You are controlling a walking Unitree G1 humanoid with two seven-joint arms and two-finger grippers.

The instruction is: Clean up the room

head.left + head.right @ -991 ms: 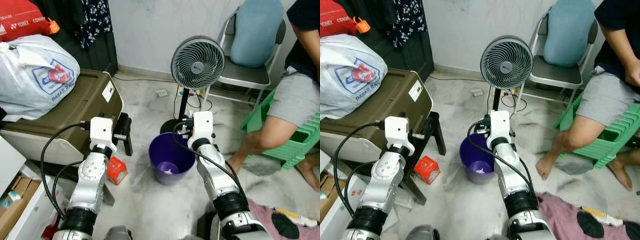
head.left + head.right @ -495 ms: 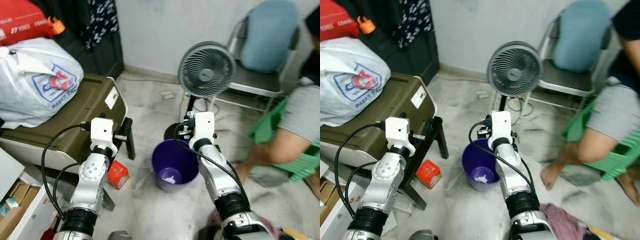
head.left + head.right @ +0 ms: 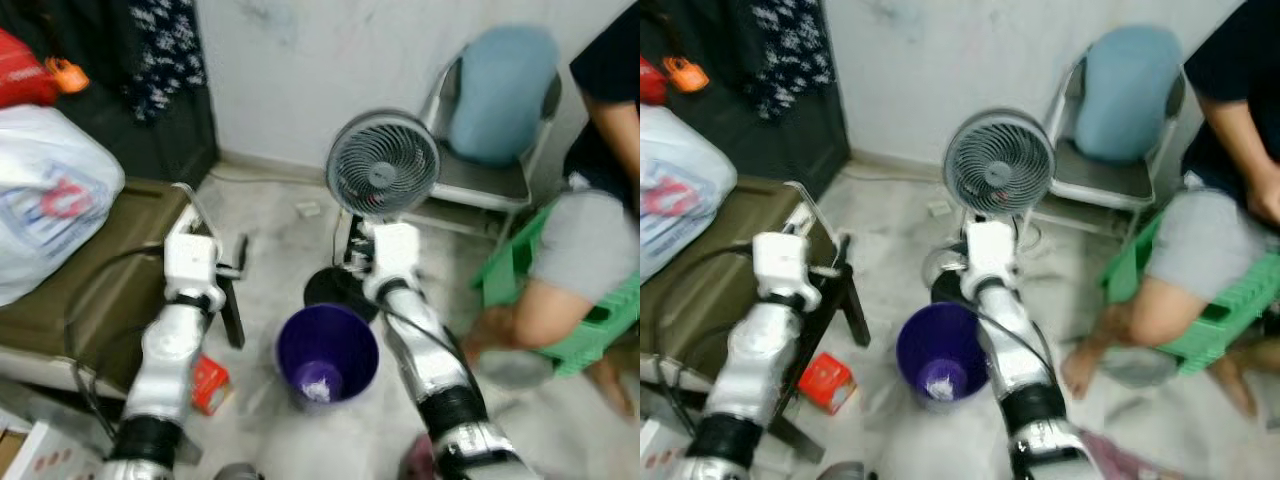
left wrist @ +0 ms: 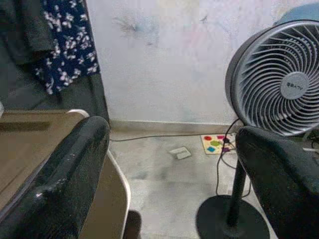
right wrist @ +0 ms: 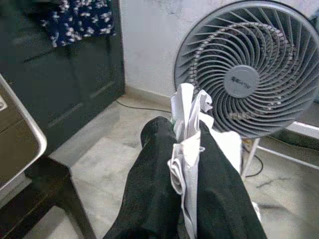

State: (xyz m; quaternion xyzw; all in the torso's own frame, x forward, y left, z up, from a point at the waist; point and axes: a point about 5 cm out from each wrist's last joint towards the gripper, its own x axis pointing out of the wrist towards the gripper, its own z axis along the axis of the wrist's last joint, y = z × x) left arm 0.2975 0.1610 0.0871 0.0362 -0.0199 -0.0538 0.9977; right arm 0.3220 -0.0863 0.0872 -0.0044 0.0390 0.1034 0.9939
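Note:
A purple bin [image 3: 327, 352] stands on the floor between my arms, with a bit of pale waste at its bottom. My right gripper [image 5: 187, 130] is shut on a crumpled white paper [image 5: 189, 112]. It hangs just beyond the bin's far rim, near the fan's base [image 3: 335, 290]. My left gripper [image 4: 172, 132] is open with nothing between its fingers; it points level forward, left of the bin [image 3: 237, 295]. A small red box [image 3: 208, 384] lies on the floor by my left arm.
A grey standing fan [image 3: 383, 165] is right behind the bin. A chair with a blue cushion [image 3: 495, 90] stands at the wall. A person [image 3: 590, 220] sits on a green stool at the right. A brown case [image 3: 90, 270] bearing a white bag [image 3: 40, 200] is at the left.
The whole picture has shifted and blurred as the head camera moved. Both arms hold much the same pose, and the right gripper still has the paper.

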